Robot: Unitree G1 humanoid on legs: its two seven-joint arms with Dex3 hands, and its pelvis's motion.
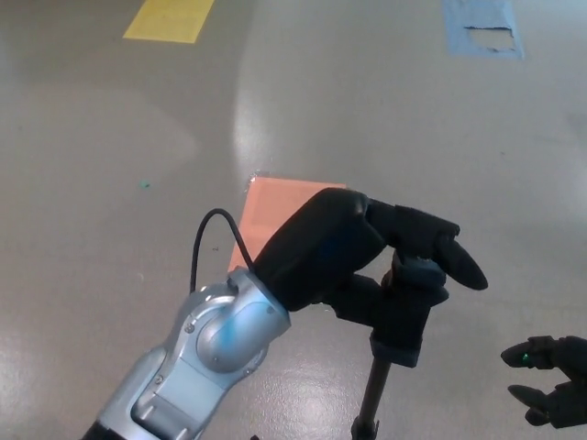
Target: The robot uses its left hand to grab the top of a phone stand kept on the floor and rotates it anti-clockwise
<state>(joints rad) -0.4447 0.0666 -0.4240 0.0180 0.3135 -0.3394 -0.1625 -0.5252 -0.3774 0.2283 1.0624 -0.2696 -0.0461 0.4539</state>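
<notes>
A black phone stand (378, 385) rises from the floor at the bottom centre; only its pole and head show. My left hand (353, 257) comes in from the lower left and is shut on the top of the stand (404, 316), its fingers (440, 252) draped over the head and pointing right. My right hand (550, 380) shows at the bottom right edge, away from the stand, fingers apart and holding nothing. The stand's base is out of view.
An orange rectangle (275, 215) is marked on the grey floor behind my left hand. A yellow patch (170, 18) lies at the top left and a blue one (481, 27) at the top right.
</notes>
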